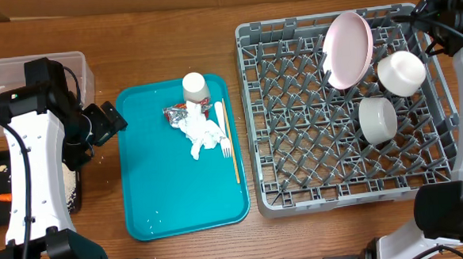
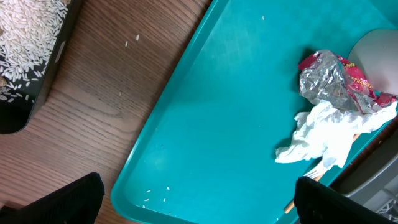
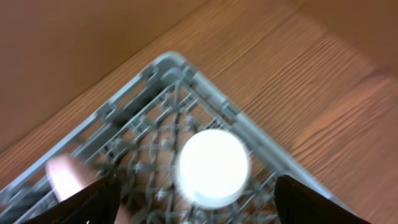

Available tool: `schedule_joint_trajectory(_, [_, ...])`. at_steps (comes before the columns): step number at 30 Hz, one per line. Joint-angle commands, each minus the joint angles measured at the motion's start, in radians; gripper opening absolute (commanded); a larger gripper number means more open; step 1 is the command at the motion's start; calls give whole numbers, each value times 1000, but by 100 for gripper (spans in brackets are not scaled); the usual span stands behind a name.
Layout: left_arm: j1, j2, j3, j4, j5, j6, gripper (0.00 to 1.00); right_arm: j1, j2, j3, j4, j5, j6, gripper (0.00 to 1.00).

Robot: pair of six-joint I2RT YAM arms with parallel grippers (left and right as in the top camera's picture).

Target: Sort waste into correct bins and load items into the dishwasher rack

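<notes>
The left gripper (image 2: 198,186) hangs over the near-left part of the teal tray (image 1: 163,196), its dark fingers (image 2: 68,202) spread wide with nothing between them. On that tray lie the crinkled red-and-silver wrapper (image 2: 333,78) and, touching it, the crumpled white napkin (image 2: 326,137). The wrapper's red face carries pale print, but it is too small and creased to read. The small white cup (image 1: 194,85) stands just beside the wrapper, and the white fork (image 1: 222,138) and thin wooden stick (image 1: 231,145) lie alongside the napkin. The black tray (image 2: 37,93) sits on the wooden table (image 1: 171,37) left of the teal tray, holding beige grain scraps (image 2: 28,31) and a small orange carrot (image 1: 3,197); the clear tub (image 1: 77,66) is behind it. The right gripper (image 3: 198,183) is likewise spread and empty, above the far right corner of the grey rack (image 3: 168,62). In the rack, the pink plate (image 1: 348,48) leans on edge, with two white bowls (image 1: 401,71) near it.
</notes>
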Motion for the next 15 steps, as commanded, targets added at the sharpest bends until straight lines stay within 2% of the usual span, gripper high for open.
schedule_joint_trajectory(1, [2, -13, 18, 0, -10, -10, 100, 5, -25, 8, 0, -226, 5, 82])
schedule_joint_trajectory(10, [2, -13, 18, 0, -10, -10, 100, 50, -161, 8, -13, -849, -47, 84])
schedule_joint_trajectory(15, [2, -13, 18, 0, -10, -10, 100, 193, -172, 7, -103, -904, -153, 92])
